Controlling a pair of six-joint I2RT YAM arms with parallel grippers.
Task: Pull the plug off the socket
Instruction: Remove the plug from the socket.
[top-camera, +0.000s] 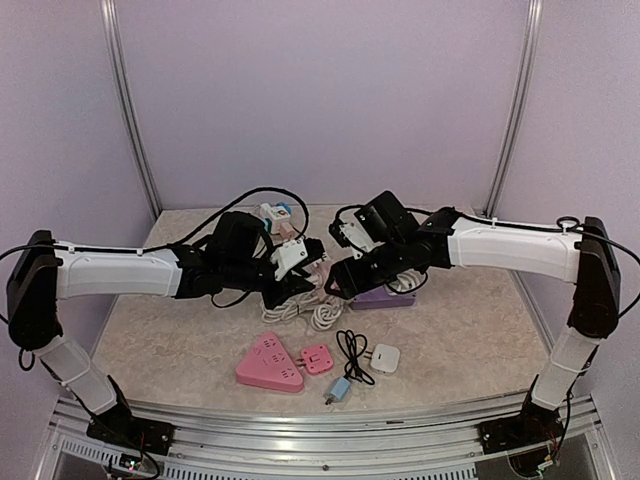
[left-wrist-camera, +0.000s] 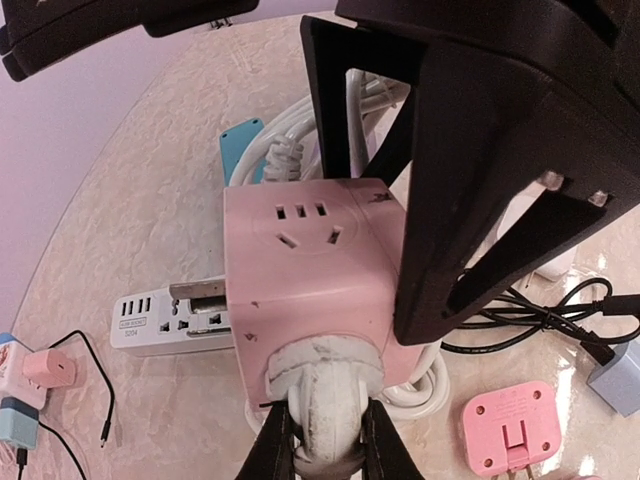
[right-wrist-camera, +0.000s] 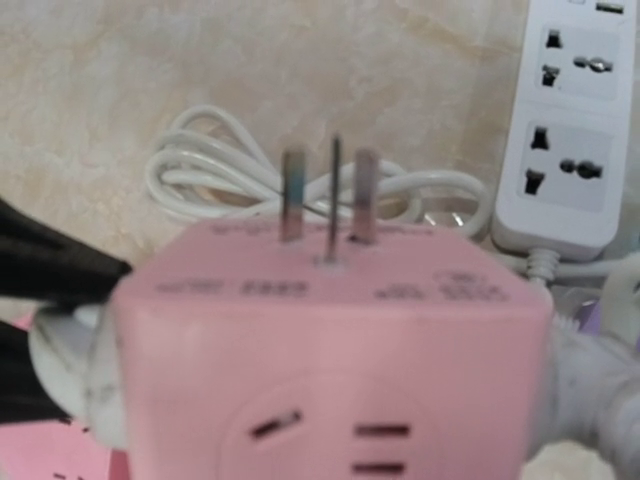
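Observation:
A pink cube socket is held above the table between both arms; it fills the right wrist view, metal prongs pointing up. A worn white plug sits pushed into the cube's near face. My left gripper is shut on that plug's neck, fingers pressing both sides. My right gripper is shut on the cube, its black fingers on the cube's right side and behind it. In the top view the left gripper and right gripper meet at mid-table. The right fingers are hidden in the right wrist view.
A white power strip and coiled white cable lie under the cube. A pink triangular strip, pink adapter, white charger with black cord and small blue adapter lie near the front. A purple box lies under the right arm.

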